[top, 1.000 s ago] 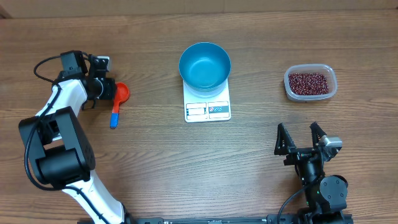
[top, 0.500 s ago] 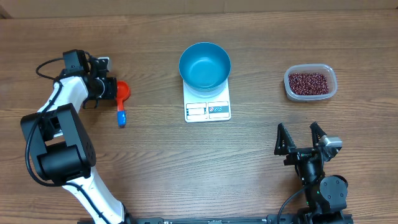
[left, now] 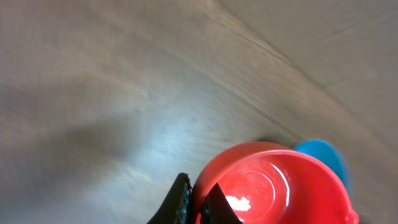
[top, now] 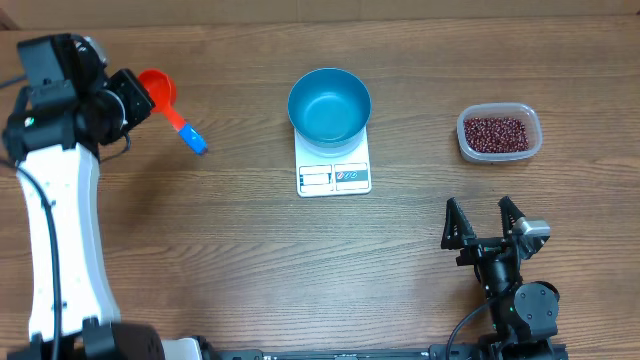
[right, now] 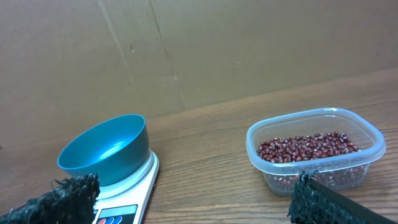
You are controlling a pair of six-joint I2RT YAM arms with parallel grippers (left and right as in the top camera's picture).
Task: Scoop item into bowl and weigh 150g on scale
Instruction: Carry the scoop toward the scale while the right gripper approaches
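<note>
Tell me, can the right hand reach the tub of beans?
Probably yes. The right hand is open and close to the clear tub of beans, and nothing stands between them.

Robot lab bench, wood-grain table [top: 250,260], cardboard backdrop [right: 186,50]

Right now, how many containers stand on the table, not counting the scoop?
2: the blue bowl on the white scale at the centre, and the clear tub of beans to the right. None seems hidden.
</note>
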